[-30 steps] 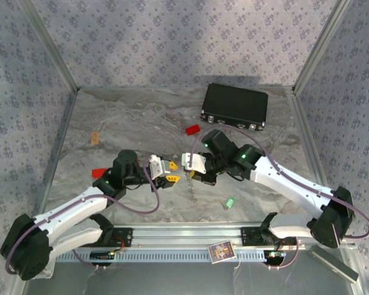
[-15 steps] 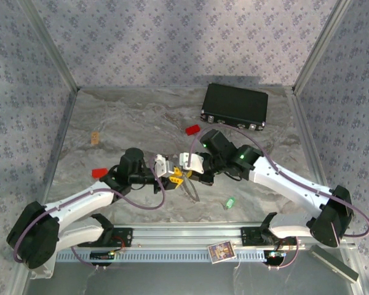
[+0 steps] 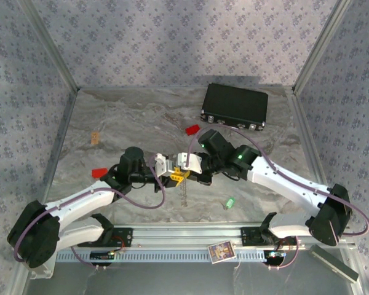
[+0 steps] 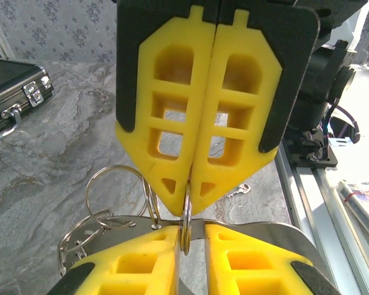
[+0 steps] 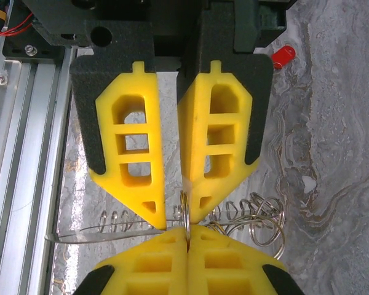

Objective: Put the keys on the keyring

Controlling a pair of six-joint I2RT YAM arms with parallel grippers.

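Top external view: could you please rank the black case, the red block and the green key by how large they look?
1. black case, by far.
2. red block.
3. green key, a little smaller; both are tiny here.

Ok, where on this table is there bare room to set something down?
Roomiest: the bare marble at far left, between the side wall, the tan chip and the black case. Crowded: the middle, where left fingers and right fingers meet at the ring, red block beyond, green key nearer.
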